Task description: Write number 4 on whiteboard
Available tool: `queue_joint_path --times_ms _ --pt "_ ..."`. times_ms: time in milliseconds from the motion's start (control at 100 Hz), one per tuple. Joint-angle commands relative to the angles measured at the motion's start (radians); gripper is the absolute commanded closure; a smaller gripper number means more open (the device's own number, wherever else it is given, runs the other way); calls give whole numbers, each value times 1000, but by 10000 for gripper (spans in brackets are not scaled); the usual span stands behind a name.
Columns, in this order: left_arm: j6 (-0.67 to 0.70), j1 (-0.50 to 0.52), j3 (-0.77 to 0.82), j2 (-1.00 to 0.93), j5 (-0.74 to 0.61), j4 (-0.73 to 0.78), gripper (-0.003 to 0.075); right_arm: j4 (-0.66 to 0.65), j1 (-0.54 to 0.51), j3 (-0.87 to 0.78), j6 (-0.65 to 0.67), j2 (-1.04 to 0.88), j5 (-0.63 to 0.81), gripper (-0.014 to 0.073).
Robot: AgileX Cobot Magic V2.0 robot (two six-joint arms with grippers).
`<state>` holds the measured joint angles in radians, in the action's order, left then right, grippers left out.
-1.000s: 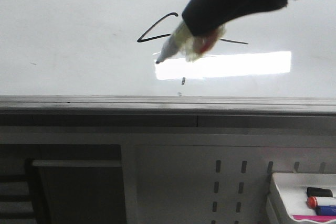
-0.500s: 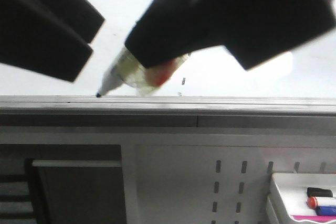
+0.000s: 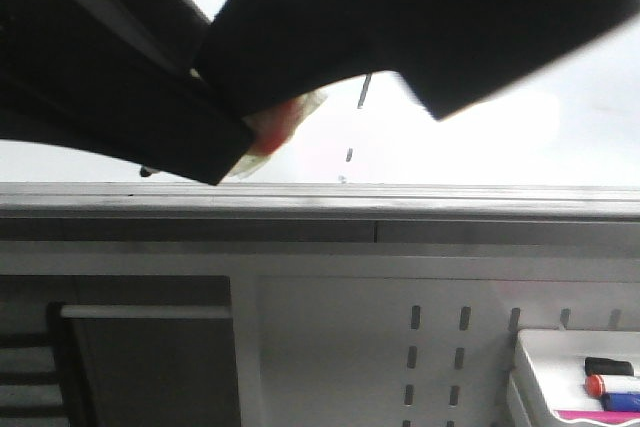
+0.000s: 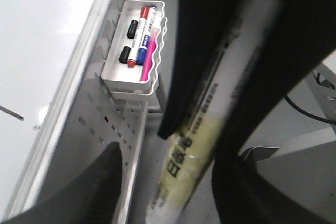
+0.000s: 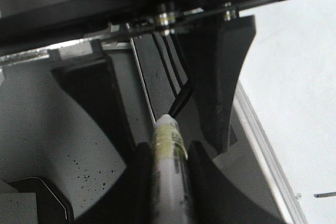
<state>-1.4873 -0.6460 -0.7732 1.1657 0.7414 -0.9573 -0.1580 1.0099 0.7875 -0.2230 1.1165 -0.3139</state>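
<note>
Front view: most of the whiteboard is blocked by two dark arm bodies close to the cam. Of the number 4 only a short near-vertical stroke is seen, just under the edge of the right gripper; the rest of the fig. is hidden. The stroke's long axis runs up-down on the board w/ a slight lean. Small dark specks are seen below it, apart from it.

A marker is clamped betw. the right gripper's fingers, as shown in the right wrist view; its barrel is wrapped in yellowish tape, long axis running out fwd from the fingers, white tip end pointed away from the wrist. In the front view the marker is seen only as a red/yellowish patch, angled down-left toward the board's grey edge rail, and a dark tip peeking out just below the left arm. The visible stroke thus lies up-right of the marker, well apart from its tip end.

Left gripper: dark fingers flank the marker barrel in the left wrist view w/ gaps either side; whether it is released or clenched cannot be told.

A white tray of markers is hung on the grey perforated panel below the rail.
</note>
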Motion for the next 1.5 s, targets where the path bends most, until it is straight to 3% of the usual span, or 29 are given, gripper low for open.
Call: queue_joint_path --times_ms 0,160,300,710,800,970,1060,1170,1270,1380,1460,1490 --pt "39 -6 -35 -2 -31 -49 477 -4 8 27 -5 -26 70 666" --pt "39 -6 -35 5 -18 -34 649 -9 8 27 -5 -26 50 666" --pt "39 -6 -35 5 -4 -5 741 -9 8 27 -5 -26 50 666" --pt "39 -6 -35 5 -1 4 741 -9 8 27 -5 -26 66 642" --pt "39 -6 -35 5 -1 4 741 -9 8 27 -5 -26 79 530" --pt "39 -6 -35 5 -1 4 741 -21 4 31 -5 -56 120 167" --pt "39 -4 -35 5 -1 4 741 -26 -4 31 -5 -93 140 91" --pt "67 -4 -33 5 -41 4 741 -26 -28 31 -5 -147 144 119" --pt "143 -4 -17 7 -152 4 741 -24 -68 31 -2 -190 115 218" --pt "271 -4 9 20 -330 -28 741 -24 -133 29 49 -230 58 453" --pt "320 -4 26 37 -447 -138 741 -22 -171 22 49 -254 19 655" --pt "320 -4 26 48 -482 -188 741 -19 -185 17 51 -267 18 661"
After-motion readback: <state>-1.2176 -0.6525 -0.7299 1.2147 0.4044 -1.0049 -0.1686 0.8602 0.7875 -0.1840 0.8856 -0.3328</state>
